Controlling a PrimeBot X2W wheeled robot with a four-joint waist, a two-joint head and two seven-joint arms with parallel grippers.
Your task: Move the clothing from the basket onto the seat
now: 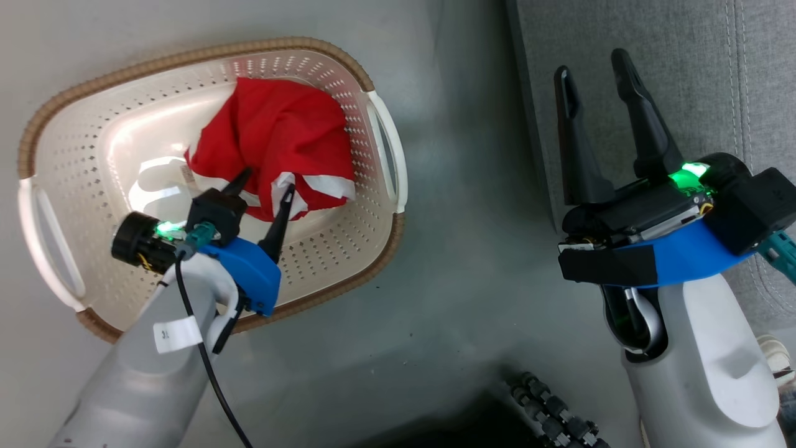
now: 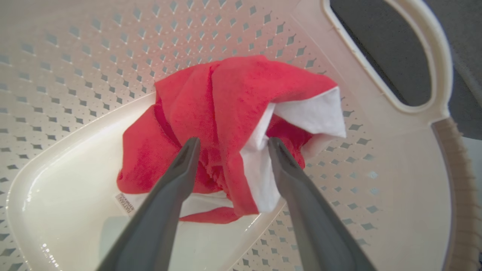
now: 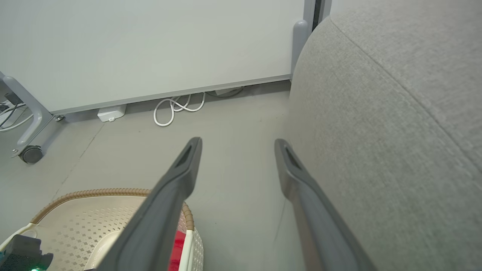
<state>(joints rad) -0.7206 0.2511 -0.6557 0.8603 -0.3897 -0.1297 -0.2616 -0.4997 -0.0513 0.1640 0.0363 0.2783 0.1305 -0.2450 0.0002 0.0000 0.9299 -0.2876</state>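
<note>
left gripper [image 1: 267, 180] was spread wide, empty, over clothing [image 1: 280, 134] | clothing was heaped at 2 o'clock of basket [image 1: 186, 59] | right gripper [image 1: 591, 65] was spread wide, empty, near seat [image 1: 684, 93] | risk: only a thin fold could be pinched and lost

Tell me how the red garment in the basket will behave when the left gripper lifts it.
The red garment lies crumpled in folds, so it will probably hang limp and unfurl rather than hold shape. It looks thin, likely light. A trailing edge may drag on the basket wall as the left gripper raises it.
</note>
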